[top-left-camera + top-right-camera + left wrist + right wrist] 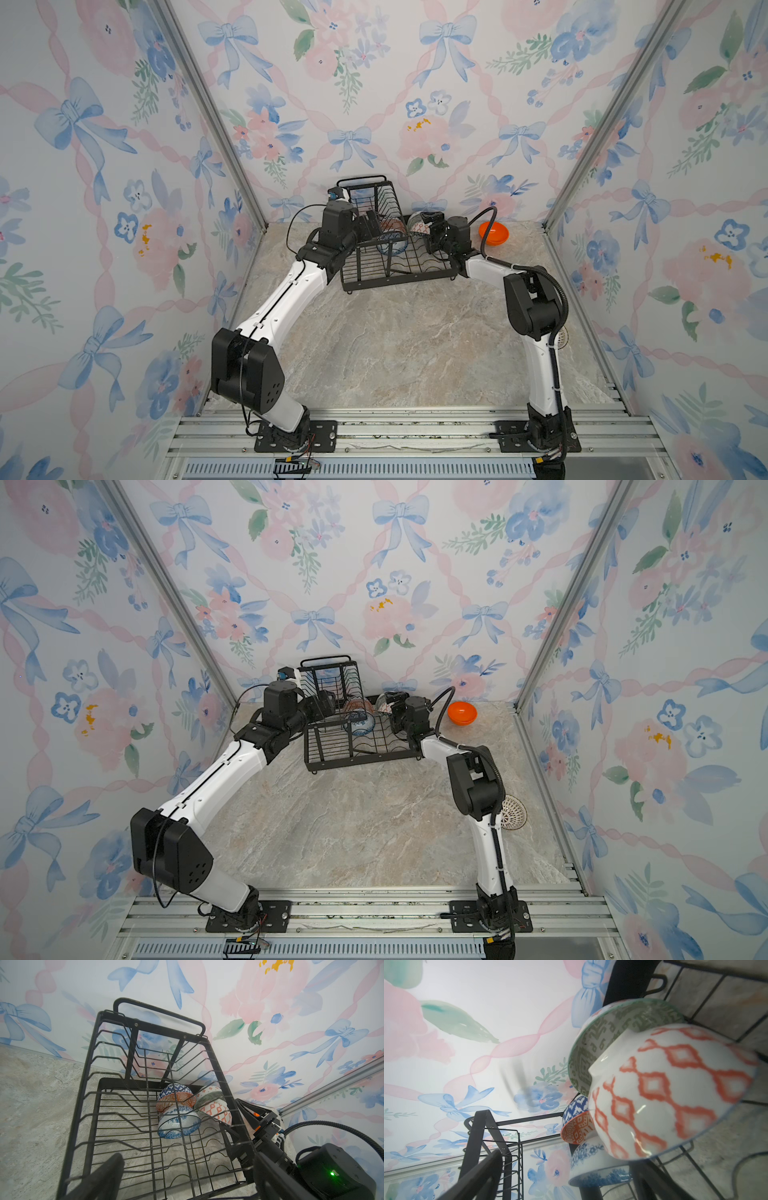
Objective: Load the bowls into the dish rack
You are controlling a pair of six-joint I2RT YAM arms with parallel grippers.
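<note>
The black wire dish rack (395,279) (360,762) stands at the back of the table. Several bowls lean together in its base: a white and blue floral one (178,1124), a dark-blue geometric one with an orange band (175,1095), a grey-green one (612,1043) and an orange-diamond one (664,1088). A plain orange bowl (493,232) sits on the table right of the rack. My left gripper (187,1184) (368,226) hangs open over the rack's left part. At the rack's right end my right gripper (564,1184) (432,230) is open, close to the diamond bowl, gripping nothing.
A white bowl with a dark lattice (513,812) lies on the table at the right, partly hidden behind the right arm. The rack's raised basket with its handle (365,195) stands against the back wall. Flowered walls close in three sides.
</note>
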